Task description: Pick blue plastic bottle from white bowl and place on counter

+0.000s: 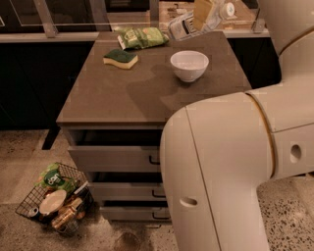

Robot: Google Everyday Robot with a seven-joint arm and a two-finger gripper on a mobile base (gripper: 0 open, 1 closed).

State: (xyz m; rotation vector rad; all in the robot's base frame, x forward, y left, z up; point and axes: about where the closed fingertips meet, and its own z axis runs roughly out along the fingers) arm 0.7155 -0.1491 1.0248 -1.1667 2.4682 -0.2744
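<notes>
1. The tan two-finger gripper [202, 13] hangs over the far edge of the flat grey-brown counter [117, 93], clamped on the clear, white-labelled plastic bottle [182, 27], which is tilted in mid-air.
2. The small round white bowl [189, 65] sits empty on the counter, just below the bottle.
3. A green-and-yellow sponge [120, 59] lies to the bowl's left.

The floor [293, 215] is pale stone with lots of little dark dots, and a black wire basket [28, 205] full of things sits on it beside a grey cabinet [115, 158] that has three drawers with black handles [154, 160]. The cabinet's flat brown top is the counter [110, 100], and soft shadows lie on it. Behind it the wall is dark, with grey posts [44, 17] and a see-through pane on a pale ledge, and up there over the far edge the gripper [203, 14] holds the blue plastic bottle [182, 28].
</notes>
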